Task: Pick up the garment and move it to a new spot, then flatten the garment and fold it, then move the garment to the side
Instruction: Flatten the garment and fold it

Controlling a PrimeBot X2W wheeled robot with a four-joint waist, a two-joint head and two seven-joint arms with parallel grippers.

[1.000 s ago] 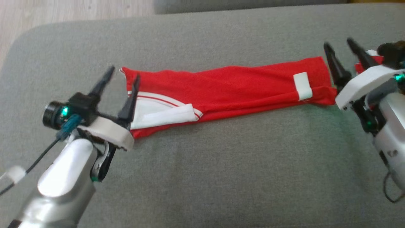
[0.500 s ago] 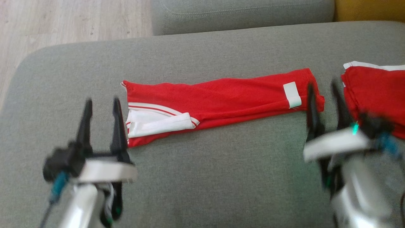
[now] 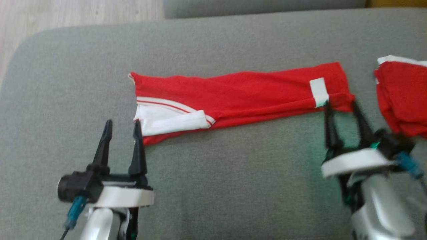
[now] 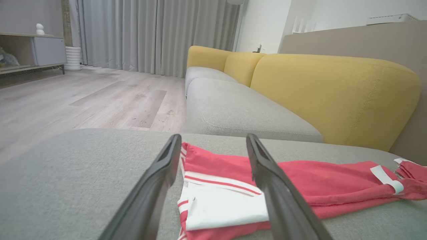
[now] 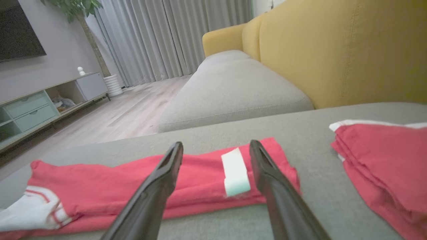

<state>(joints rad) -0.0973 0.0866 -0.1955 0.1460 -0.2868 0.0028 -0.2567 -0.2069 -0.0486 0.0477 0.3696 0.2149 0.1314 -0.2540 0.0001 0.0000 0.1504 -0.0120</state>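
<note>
Right hand [image 3: 342, 106] blurred; second red garment [image 3: 403, 93] cut off.

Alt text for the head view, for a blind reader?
A long red garment, folded into a strip with white trim at its left end, lies across a grey cushion. The open left gripper and open right gripper point at its two ends. A second red garment sits at the right edge.

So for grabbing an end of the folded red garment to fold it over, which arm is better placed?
Right, probably. The right gripper, open, has its tips at the end of the red garment by the white tag; the left gripper, also open, sits short of the white-trimmed end.
</note>
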